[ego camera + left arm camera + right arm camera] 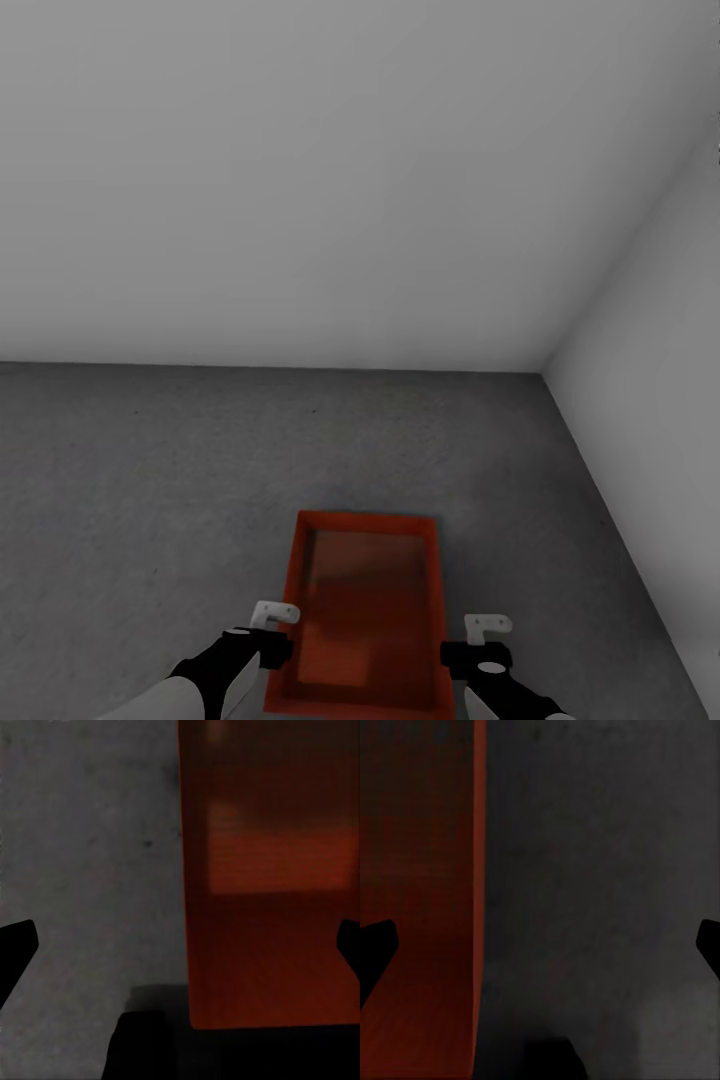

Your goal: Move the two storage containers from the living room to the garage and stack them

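Head view puts the storage container (365, 610) low in the centre of the frame, an orange-red, thin-walled, lidless rectangular bin lying on the rough dark grey concrete floor (150, 480). Flanking its near end, the left claw (272, 622) and right claw (480, 635) sit beside its long walls, gripping nothing. Both wrist views show their dark fingers spread wide apart. Plain pale walls (300, 180) rise behind.

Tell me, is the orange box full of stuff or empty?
Empty. The head view looks down into the orange box and shows just its bare bottom and walls, no lid, as it sits upright on the grey floor.
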